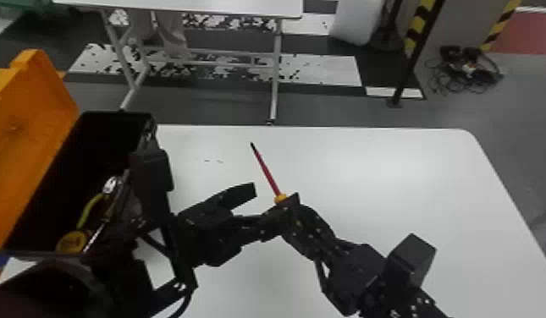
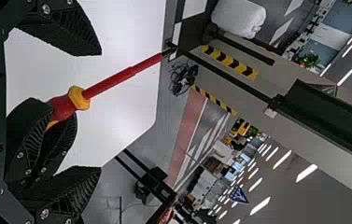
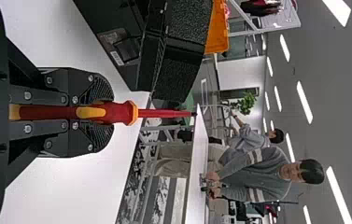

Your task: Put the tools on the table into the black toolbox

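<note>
My left gripper (image 1: 244,220) stands open beside the toolbox, its fingers apart near the tip of my right gripper (image 1: 289,204). The right one is shut on the screwdriver (image 1: 267,174), whose red shaft points away over the table. In the left wrist view, the screwdriver (image 2: 113,83) passes between the fingers of the open left gripper (image 2: 100,111). The right wrist view has the right gripper (image 3: 110,112) clamped on the red and yellow handle of the screwdriver (image 3: 159,113). At left, the black toolbox (image 1: 115,116) holds pliers (image 1: 89,209) and a round yellow tool (image 1: 72,241).
The toolbox's orange lid (image 1: 34,122) stands raised on its left side. Both arms are over the white table (image 1: 390,182), close together. Behind it stands another white table (image 1: 199,6), and a dark post (image 1: 415,55) rises beyond the far edge.
</note>
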{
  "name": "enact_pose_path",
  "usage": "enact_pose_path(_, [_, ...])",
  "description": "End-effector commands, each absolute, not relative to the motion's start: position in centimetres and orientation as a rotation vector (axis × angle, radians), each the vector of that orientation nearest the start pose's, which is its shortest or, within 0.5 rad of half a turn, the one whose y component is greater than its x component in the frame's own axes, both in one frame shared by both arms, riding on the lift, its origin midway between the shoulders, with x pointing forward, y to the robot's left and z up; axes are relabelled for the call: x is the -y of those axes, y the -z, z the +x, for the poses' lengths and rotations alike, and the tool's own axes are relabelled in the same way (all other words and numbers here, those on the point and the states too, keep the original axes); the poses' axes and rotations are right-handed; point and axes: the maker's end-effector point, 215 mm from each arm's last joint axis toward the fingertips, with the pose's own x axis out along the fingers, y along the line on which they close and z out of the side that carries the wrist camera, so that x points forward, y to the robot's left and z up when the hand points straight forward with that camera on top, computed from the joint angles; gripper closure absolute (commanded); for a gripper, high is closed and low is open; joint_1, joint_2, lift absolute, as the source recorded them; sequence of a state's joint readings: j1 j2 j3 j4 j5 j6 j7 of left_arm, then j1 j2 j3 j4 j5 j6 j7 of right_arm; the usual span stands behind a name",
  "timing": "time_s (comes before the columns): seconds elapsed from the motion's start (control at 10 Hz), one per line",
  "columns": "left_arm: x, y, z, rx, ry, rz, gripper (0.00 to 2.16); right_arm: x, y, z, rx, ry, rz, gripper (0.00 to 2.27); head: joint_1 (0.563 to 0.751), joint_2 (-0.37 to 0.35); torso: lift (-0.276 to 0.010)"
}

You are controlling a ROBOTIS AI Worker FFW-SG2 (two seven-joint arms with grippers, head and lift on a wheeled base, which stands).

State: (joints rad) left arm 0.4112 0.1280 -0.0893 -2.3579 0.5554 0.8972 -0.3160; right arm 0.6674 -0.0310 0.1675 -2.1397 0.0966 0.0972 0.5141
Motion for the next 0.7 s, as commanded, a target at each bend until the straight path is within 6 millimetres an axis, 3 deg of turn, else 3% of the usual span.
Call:
enact_pose_path(0.0, [-1.9,33.6,36.6,-0.510,0.755,-0.438,0.12,3.7,37.7,34.2,-0.190,-0.676,0.019,2.25,0.695,-0.025,-0.075])
enact_pose_path(0.6, [-0.8,33.8,36.5,-0.517,0.763,-0.445,0.12,2.4,37.3,34.2,-0.183,-0.691,0.027,2.26,0.695,-0.031,-0.075])
